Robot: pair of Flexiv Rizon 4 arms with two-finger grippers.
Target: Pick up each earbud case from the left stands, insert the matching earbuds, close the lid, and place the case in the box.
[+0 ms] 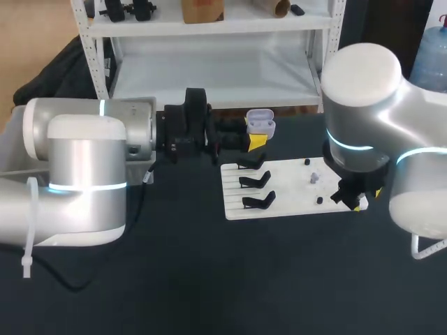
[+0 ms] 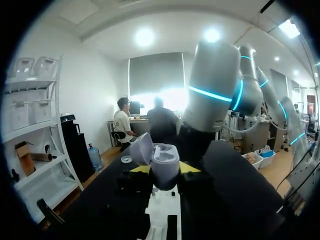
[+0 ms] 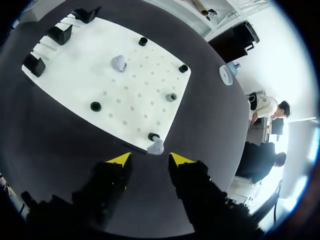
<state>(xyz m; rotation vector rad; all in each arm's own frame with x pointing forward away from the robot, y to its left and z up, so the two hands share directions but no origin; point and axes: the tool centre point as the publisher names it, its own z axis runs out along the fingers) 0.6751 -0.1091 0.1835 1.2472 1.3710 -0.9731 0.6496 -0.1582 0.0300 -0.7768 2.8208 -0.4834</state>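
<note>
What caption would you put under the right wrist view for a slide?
The right hand, fingers open, hangs over a pale earbud at the corner of the white board.

Robotics lab: left arm (image 1: 84, 174) and right arm (image 1: 363, 91) at a black table (image 1: 209, 279) with a white board (image 1: 286, 199).

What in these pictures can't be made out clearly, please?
- Head view: the earbud case is too small to show whether earbuds are inside.
- Left wrist view: the case's own wall hides its inside and most of the left gripper.
- Head view: my right arm covers most of the right gripper.
- The box: only partly in the head view.
</note>
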